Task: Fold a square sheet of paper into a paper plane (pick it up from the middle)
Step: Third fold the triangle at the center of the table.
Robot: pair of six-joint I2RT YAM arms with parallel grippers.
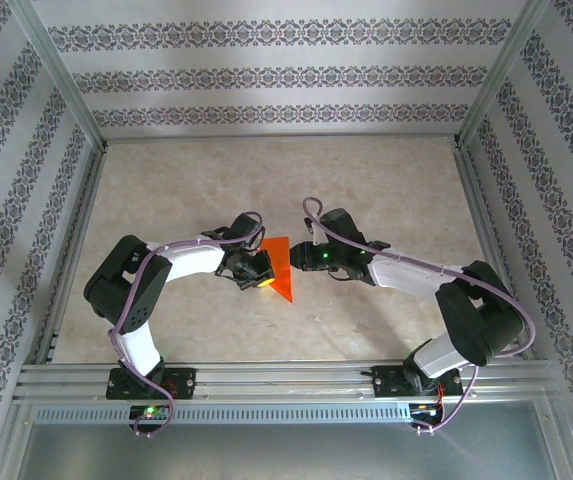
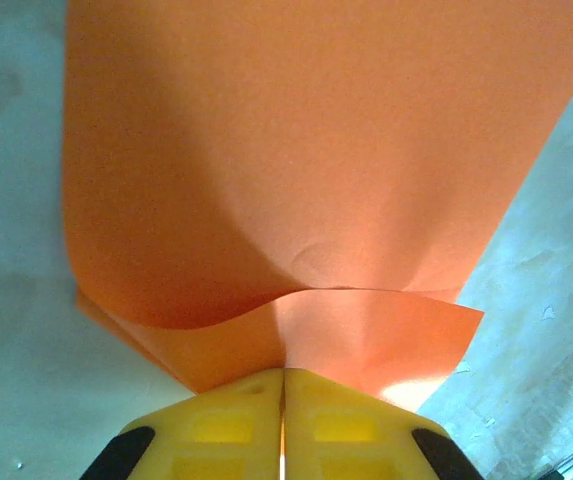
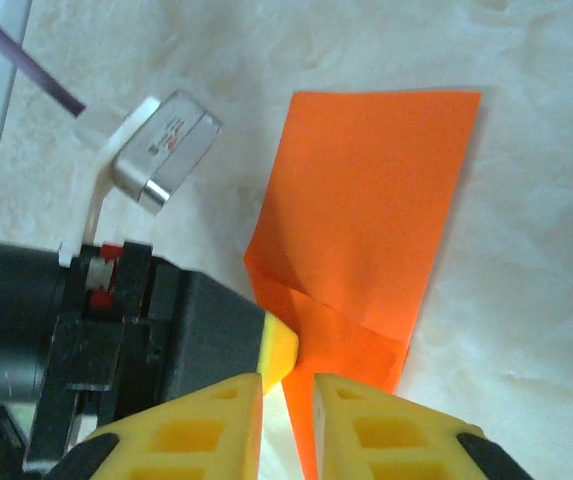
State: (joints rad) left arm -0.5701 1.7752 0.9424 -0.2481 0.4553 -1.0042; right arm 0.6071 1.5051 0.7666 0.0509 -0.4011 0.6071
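Orange paper sheet (image 1: 278, 262), long axis near-far, narrow tip twd near side, L claw (image 2: 284, 375) pinching it, R claw (image 3: 288, 385) can't tell

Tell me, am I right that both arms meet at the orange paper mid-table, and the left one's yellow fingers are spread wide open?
Not quite: the left wrist view shows the left gripper shut, its yellow fingers pressed together on the edge of the orange paper. The rest holds.

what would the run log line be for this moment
left claw: shut on square sheet of paper | right claw: slightly open at its edge | sheet: partly folded, layers overlapping
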